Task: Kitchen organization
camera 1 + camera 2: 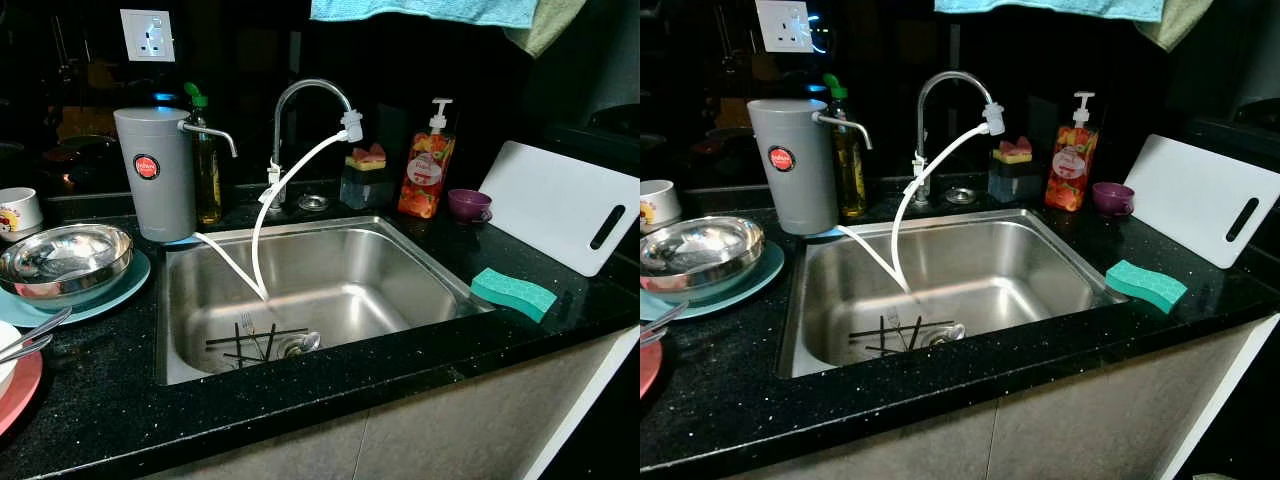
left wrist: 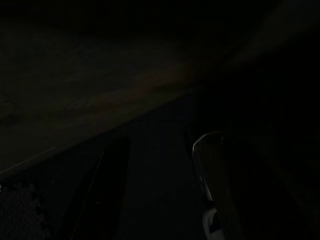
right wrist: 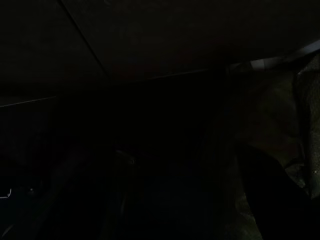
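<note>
Setting: black speckled kitchen counter with a steel sink set into it; dark backsplash behind.
Left gripper: idle, in shade; the wrist view is very dark, so I cannot tell its finger state.
Right gripper: idle, in shade; cannot tell its finger state either.
Sink contents: fork, spoon and dark sticks at the drain.
Tap: behind the sink; white hose runs from its spout into the basin.
Left of sink: grey water filter, oil bottle just beside it, steel bowl on a teal plate.
Behind sink: soap dispenser, purple cup.
Right of sink: green sponge at the rim; white cutting board leaning beyond it.
</note>
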You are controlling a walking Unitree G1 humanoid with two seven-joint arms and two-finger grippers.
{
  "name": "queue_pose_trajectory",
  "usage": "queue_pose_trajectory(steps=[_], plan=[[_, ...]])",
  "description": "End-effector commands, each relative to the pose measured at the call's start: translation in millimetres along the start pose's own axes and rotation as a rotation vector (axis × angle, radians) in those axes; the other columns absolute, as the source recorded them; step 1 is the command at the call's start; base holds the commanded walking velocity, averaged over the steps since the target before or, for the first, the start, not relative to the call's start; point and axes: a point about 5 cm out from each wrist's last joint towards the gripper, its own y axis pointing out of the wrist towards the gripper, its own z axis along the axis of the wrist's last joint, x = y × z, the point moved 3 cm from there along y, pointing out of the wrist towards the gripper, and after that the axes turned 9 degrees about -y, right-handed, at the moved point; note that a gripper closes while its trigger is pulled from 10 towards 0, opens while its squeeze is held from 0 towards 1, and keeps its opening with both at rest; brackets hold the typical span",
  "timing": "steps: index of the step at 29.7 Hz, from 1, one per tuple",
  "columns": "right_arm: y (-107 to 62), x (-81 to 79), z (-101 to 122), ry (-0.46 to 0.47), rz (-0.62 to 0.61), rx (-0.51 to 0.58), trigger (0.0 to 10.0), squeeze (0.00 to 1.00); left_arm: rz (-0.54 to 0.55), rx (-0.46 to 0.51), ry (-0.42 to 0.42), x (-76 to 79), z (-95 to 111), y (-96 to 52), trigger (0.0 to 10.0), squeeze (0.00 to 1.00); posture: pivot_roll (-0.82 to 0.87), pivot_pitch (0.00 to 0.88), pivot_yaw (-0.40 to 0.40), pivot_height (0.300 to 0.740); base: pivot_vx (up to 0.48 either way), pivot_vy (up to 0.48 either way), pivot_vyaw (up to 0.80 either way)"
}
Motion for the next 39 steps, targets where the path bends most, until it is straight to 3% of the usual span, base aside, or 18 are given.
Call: queue_pose_trajectory(steps=[1,39], plan=[[-1.1,0.0,-6.4,-0.006,0.0,-0.024,10.0,0.0,0.0,-0.023,0.006,0.3,-4.8,-0.7,10.0,0.0,0.05,0.012,-0.072,0.74,0.0,0.0,0.0],[-0.9,0.9,-5.5,-0.016,-0.001,-0.024,10.0,0.0,-0.005,-0.02,0.008,2.6,-3.7,-0.1,10.0,0.0,0.04,0.006,-0.075,0.74,0.0,0.0,0.0]])
